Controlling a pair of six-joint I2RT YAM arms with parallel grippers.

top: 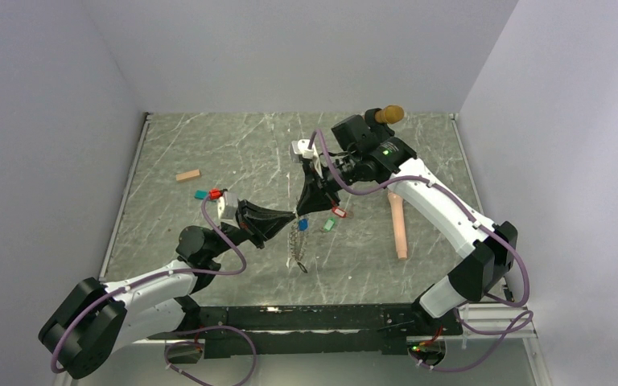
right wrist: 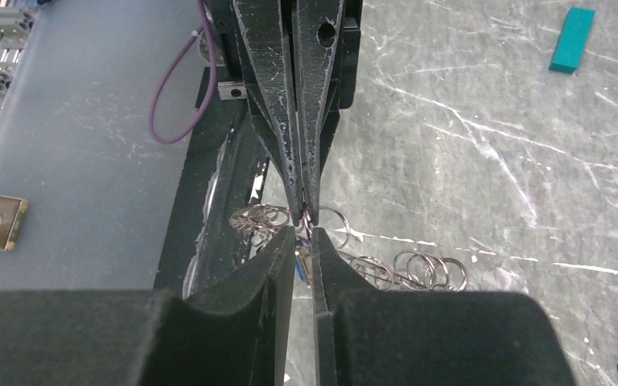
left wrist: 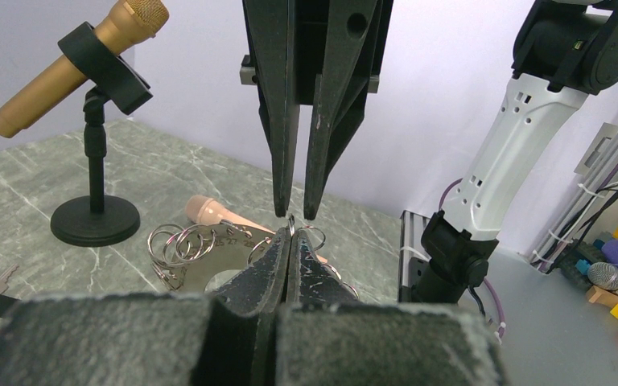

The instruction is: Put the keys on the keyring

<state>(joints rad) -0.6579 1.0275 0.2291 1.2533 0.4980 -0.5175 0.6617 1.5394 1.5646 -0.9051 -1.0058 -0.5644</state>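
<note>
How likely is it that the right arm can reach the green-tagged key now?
Probably yes: the green-tagged key lies uncovered on the table, close beside the right gripper. That gripper would first have to leave the keyring the left gripper holds.

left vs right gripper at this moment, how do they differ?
Jaws: the left gripper is shut, pinching a ring of the keyring; the right gripper shows a narrow gap between its fingers.
Pose: the left gripper lies roughly level over the table; the right gripper slants gently down.
Shared: both have black tapered fingers, and their tips meet at the same ring.
</note>
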